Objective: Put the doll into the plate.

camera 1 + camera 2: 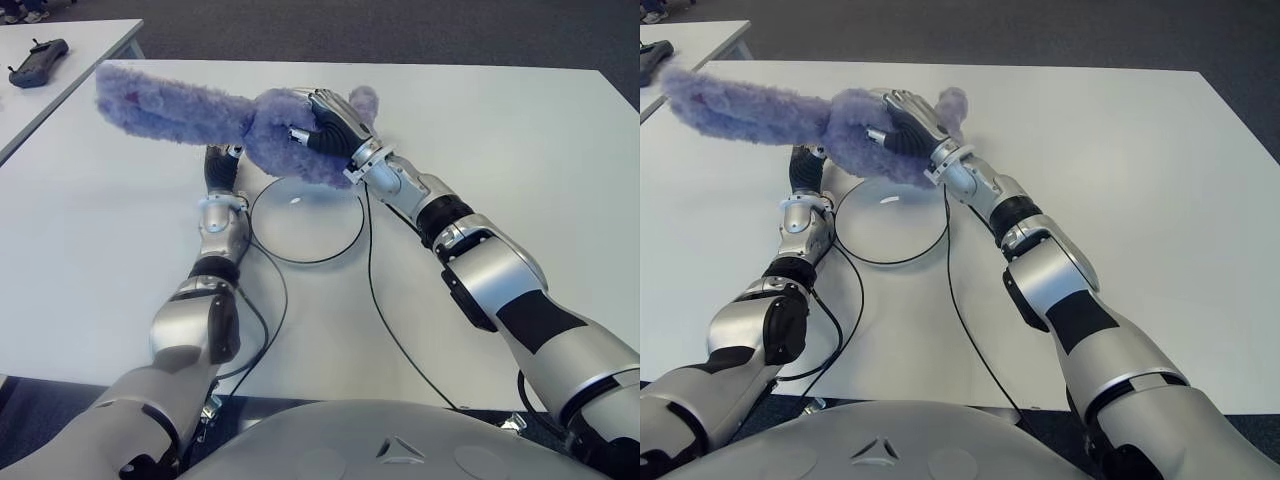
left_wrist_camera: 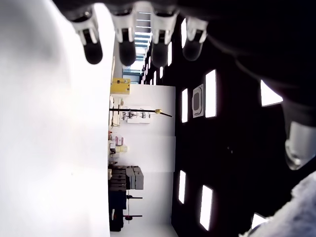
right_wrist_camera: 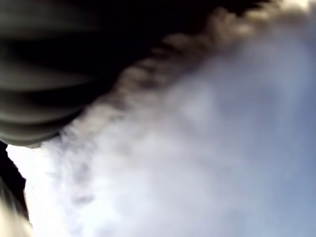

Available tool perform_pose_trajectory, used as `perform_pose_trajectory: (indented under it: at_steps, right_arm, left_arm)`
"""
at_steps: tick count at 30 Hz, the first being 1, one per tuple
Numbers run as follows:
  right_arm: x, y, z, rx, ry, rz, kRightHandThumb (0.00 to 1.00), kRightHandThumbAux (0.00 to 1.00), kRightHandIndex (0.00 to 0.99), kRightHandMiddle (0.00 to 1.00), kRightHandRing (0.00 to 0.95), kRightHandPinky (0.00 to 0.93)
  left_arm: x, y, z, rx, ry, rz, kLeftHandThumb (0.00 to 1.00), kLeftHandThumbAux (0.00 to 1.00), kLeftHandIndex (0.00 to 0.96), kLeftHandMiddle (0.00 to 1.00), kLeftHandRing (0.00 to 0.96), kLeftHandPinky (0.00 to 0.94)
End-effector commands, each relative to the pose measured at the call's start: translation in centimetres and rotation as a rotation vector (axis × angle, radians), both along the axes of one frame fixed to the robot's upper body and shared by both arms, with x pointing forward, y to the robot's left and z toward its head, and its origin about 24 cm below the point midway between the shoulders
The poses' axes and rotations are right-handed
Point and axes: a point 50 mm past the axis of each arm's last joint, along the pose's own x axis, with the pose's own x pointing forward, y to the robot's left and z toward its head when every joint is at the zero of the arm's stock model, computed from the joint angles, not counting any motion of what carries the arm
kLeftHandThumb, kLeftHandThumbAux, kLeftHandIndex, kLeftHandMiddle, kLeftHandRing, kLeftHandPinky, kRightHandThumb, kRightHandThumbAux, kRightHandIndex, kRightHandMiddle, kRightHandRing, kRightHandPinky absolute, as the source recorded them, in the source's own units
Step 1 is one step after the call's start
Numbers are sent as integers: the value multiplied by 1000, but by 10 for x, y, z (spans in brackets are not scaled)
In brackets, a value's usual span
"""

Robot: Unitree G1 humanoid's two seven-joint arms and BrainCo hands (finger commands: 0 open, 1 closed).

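Observation:
A fluffy purple doll (image 1: 190, 115) with long ears hangs in the air over the far rim of the round white plate (image 1: 300, 228). My right hand (image 1: 330, 125) is shut on the doll's body from the right, and purple fur (image 3: 207, 148) fills the right wrist view. My left hand (image 1: 220, 165) shows beside the plate's left rim, under the doll, which hides part of it. In the left wrist view its fingers (image 2: 126, 47) are stretched out and hold nothing, and a bit of the doll (image 2: 291, 217) shows at one corner.
Thin black cables (image 1: 385, 310) run across the white table (image 1: 520, 150) from both arms. A second table at the far left carries a dark handheld controller (image 1: 38, 60).

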Motion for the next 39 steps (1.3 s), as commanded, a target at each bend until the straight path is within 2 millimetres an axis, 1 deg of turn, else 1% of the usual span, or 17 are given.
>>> perform_pose_trajectory:
  at_steps: [1, 16, 17, 19, 23, 27, 30, 32, 35, 39]
  right_arm:
    - [-8, 2, -16, -63, 47, 63, 708, 712, 441, 806, 803, 802]
    - [-9, 4, -8, -91, 31, 103, 709, 712, 440, 807, 804, 818]
    - [-10, 4, -8, -94, 25, 109, 709, 712, 440, 807, 803, 793]
    - [-11, 5, -6, -101, 16, 119, 708, 712, 440, 806, 801, 777]
    - [-14, 4, -6, -124, 6, 143, 706, 713, 440, 800, 795, 772]
    - [-24, -2, -20, -156, 25, 170, 706, 714, 440, 793, 789, 791]
    - [-38, -16, -50, -206, 93, 180, 706, 714, 439, 791, 785, 789]
    - [-44, -20, -61, -230, 126, 180, 706, 715, 439, 791, 784, 788]
    - [-50, -24, -75, -272, 169, 179, 706, 715, 439, 796, 785, 798]
    - [-54, -25, -81, -302, 184, 174, 706, 714, 439, 804, 791, 813]
  left_arm:
    - [-91, -29, -114, -172, 473, 45, 0, 501, 78, 100, 86, 82]
    - [-91, -29, -114, -177, 472, 42, 0, 504, 78, 94, 83, 84]
    - [-91, -29, -114, -178, 472, 41, 0, 502, 79, 97, 83, 84]
    - [-90, -29, -114, -180, 473, 41, 0, 501, 80, 98, 83, 85]
    - [-90, -30, -114, -183, 476, 42, 0, 499, 84, 96, 83, 97]
    - [-89, -30, -113, -184, 470, 44, 0, 504, 80, 92, 84, 110]
    - [-89, -31, -113, -193, 466, 50, 0, 516, 75, 94, 85, 109]
    - [-89, -31, -113, -196, 466, 51, 0, 517, 74, 94, 86, 109]
    - [-89, -31, -113, -194, 465, 49, 0, 525, 73, 97, 89, 115]
    - [-89, -31, -112, -196, 456, 46, 0, 534, 71, 97, 91, 114]
